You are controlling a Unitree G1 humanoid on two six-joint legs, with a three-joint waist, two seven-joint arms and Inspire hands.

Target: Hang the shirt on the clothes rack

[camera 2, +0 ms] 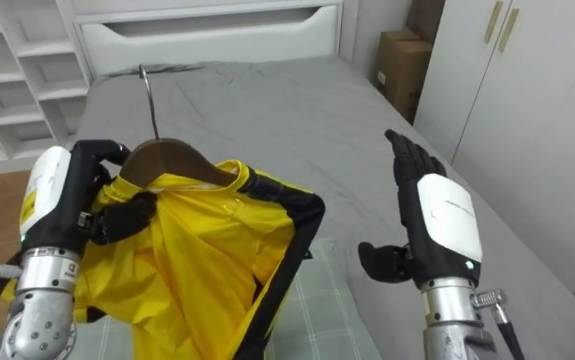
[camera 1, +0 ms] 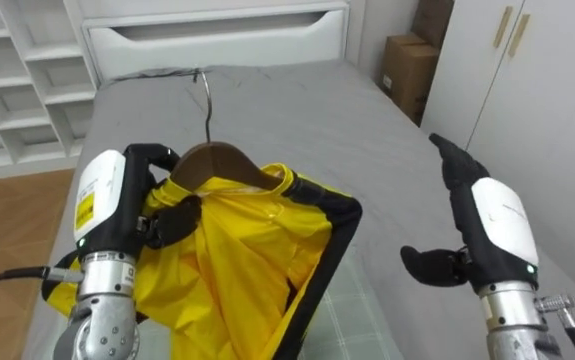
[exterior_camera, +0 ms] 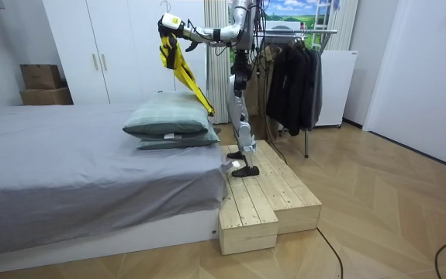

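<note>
The left robot hand (camera 1: 117, 205) has its fingers curled round one shoulder of a wooden hanger (camera 1: 217, 160), gripping it where the collar of a yellow jacket (camera 1: 237, 260) drapes over. The jacket hangs from the hanger, held up above the grey bed (camera 1: 297, 110). The right robot hand (camera 1: 487, 215) is beside it, apart from the jacket, fingers straight, thumb spread out, touching nothing. The robot stands on a wooden platform (exterior_camera: 261, 201) beside the bed.

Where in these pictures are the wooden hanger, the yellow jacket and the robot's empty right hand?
wooden hanger (camera 1: 222, 163): left eye view, on the brown wood below the hook.
yellow jacket (camera 1: 237, 262): left eye view, on its front cloth.
right hand (camera 1: 499, 225): left eye view, on its white back.
</note>
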